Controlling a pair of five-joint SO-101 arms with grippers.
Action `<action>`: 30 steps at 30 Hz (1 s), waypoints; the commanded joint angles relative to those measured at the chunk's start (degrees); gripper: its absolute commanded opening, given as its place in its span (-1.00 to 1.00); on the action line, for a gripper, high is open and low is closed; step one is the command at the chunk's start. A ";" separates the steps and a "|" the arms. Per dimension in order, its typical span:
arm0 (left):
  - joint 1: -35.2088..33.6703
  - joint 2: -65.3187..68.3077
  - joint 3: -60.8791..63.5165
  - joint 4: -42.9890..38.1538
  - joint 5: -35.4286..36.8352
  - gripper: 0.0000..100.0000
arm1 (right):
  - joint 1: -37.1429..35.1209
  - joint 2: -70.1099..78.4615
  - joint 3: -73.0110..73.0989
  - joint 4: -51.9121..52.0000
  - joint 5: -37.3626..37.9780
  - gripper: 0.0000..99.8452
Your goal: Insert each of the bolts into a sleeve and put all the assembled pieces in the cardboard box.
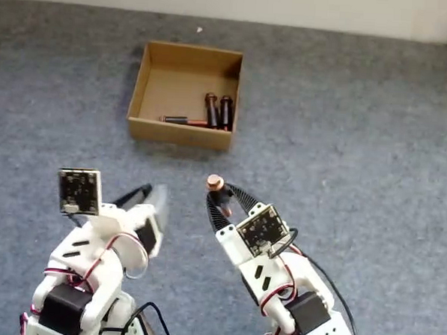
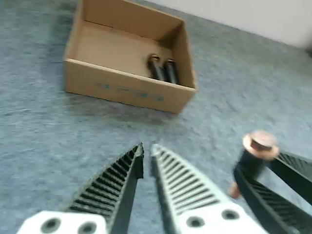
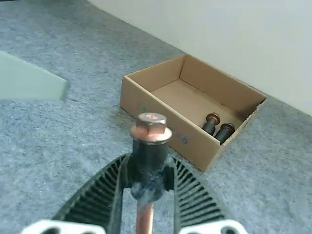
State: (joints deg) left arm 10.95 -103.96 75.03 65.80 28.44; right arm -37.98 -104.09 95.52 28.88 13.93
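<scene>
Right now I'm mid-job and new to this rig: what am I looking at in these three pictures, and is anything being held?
You see two robot arms on a grey carpeted surface. One picture looks down from above; the other two come from a camera on each arm's wrist. The right gripper is shut on a bolt in its sleeve, held upright. The left gripper is shut and holds nothing. The cardboard box beyond them holds three finished pieces.
</scene>
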 commanded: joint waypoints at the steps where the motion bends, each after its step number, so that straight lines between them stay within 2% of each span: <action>1: -5.67 -0.48 2.51 0.00 -0.53 -0.93 | 3.21 -0.57 0.40 -1.98 -2.64 -0.99; 4: -8.40 -0.48 8.40 -0.35 -1.85 -0.96 | 6.99 -0.48 -0.22 1.80 -7.21 -0.99; 9: -9.19 -0.48 18.59 -7.38 -7.47 -0.99 | 7.34 4.00 -9.54 5.05 -6.95 -0.99; 12: -9.19 -0.22 22.29 -11.25 -10.64 -0.99 | 7.34 13.05 -16.75 4.97 -6.95 -0.99; 19: -9.19 -0.13 22.11 -11.52 -17.76 -0.99 | 7.34 39.87 -35.21 3.82 -7.03 -0.99; 24: -9.19 -0.04 22.11 -11.52 -20.40 -0.99 | 7.52 55.69 -43.91 -11.12 -6.95 -0.99; 30: -9.19 -0.04 22.11 -10.99 -20.40 -0.99 | 7.52 72.66 -46.55 -31.25 -6.95 -0.99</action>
State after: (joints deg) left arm 2.59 -103.78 95.96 55.60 9.01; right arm -31.30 -36.92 53.76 8.22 7.43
